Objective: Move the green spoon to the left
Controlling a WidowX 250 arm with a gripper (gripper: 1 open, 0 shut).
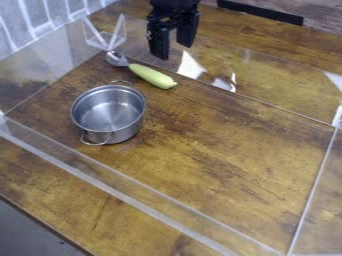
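The green spoon (150,75) lies on the wooden table (227,150) at the back left, its yellow-green handle pointing right and towards the front and its silver bowl (118,58) pointing back left. My gripper (174,46) hangs just behind and to the right of the spoon, pointing down. Its two dark fingers (158,45) stand apart with nothing between them. It does not touch the spoon.
A round steel pot (108,111) stands in front of the spoon at the left. Clear acrylic walls (160,195) fence the work area, and a clear wall part (100,35) rises by the spoon's bowl. Bright glare patches lie to the right of the gripper.
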